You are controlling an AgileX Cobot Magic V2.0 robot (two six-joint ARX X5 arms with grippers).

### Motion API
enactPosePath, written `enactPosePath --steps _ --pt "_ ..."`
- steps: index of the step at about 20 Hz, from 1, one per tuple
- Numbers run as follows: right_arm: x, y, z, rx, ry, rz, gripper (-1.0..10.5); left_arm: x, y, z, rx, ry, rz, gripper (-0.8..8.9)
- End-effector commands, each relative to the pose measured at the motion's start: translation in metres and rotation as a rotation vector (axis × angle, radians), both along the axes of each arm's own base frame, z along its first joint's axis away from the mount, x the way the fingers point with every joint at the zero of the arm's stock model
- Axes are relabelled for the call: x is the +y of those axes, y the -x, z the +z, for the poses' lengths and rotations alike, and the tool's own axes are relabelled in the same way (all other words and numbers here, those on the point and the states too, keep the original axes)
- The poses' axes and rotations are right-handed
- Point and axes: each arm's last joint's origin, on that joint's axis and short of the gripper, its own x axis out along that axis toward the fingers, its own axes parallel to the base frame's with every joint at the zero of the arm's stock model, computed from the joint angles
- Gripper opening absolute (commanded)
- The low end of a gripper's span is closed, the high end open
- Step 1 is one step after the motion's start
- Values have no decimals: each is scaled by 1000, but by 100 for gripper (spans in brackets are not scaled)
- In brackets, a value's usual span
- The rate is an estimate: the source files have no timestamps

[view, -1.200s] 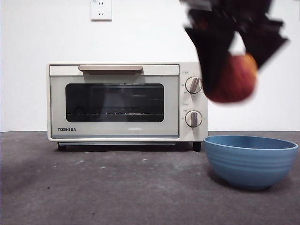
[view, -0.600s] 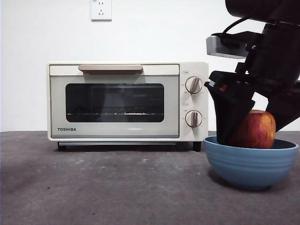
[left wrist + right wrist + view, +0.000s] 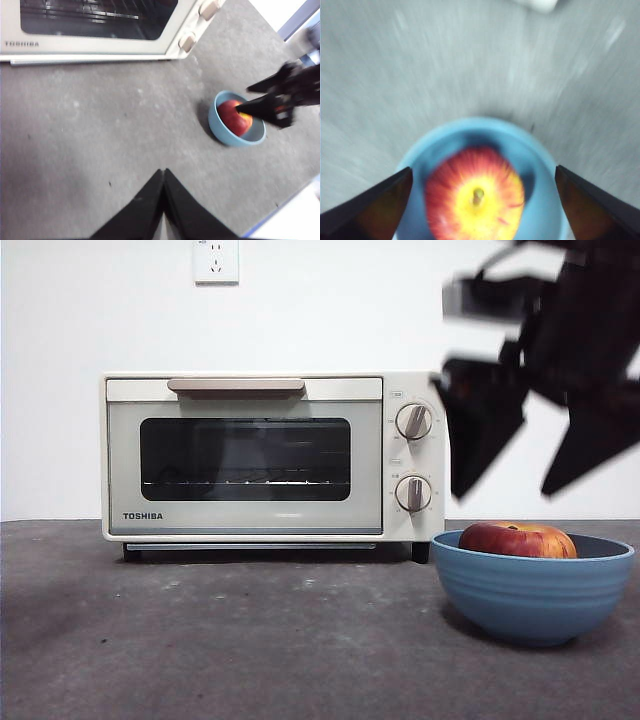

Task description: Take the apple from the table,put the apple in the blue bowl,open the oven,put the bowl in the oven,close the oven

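The red apple [image 3: 517,539] lies in the blue bowl [image 3: 535,592] on the table [image 3: 250,640], right of the oven [image 3: 260,455], whose door is closed. My right gripper [image 3: 505,490] hangs open a little above the bowl, holding nothing; in its wrist view the jaws of this gripper [image 3: 483,170] spread wide on either side of the apple [image 3: 476,200] in the bowl [image 3: 540,175]. My left gripper [image 3: 162,171] is shut and empty, high over the table, well away from the bowl [image 3: 222,136] and apple [image 3: 231,115].
The oven's beige handle [image 3: 236,386] runs along the top of the door, with two knobs [image 3: 413,421] to its right. A wall socket [image 3: 216,260] sits above the oven. A pale table edge [image 3: 295,200] runs beyond the bowl.
My right gripper lowered the apple into the bowl, let it go, and has risen above the bowl with its jaws open. The apple now rests low in the bowl.
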Motion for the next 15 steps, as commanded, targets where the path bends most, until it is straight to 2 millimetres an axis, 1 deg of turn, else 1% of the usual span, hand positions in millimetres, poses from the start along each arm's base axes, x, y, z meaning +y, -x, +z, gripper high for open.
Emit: enactPosePath --steps 1,2,4,6,9,13,15 --pt "-5 4 24 -40 -15 -2 454 -3 -15 8 -47 21 2 7" --pt "-10 9 32 -48 -21 -9 454 -5 -24 10 -57 27 2 7" --pt "-23 23 40 -33 -10 -32 453 -10 -44 13 -66 29 -11 7" --pt "-39 34 45 -11 34 -81 453 -18 -68 19 -77 29 -25 7" --pt "-56 47 55 -25 26 -130 453 -31 -107 29 -116 24 -25 7" --pt "-67 57 59 -15 31 -163 453 -49 -160 37 -125 -4 -37 7" --pt "-68 57 58 -7 35 -166 453 -56 -177 39 -125 -29 -36 7"
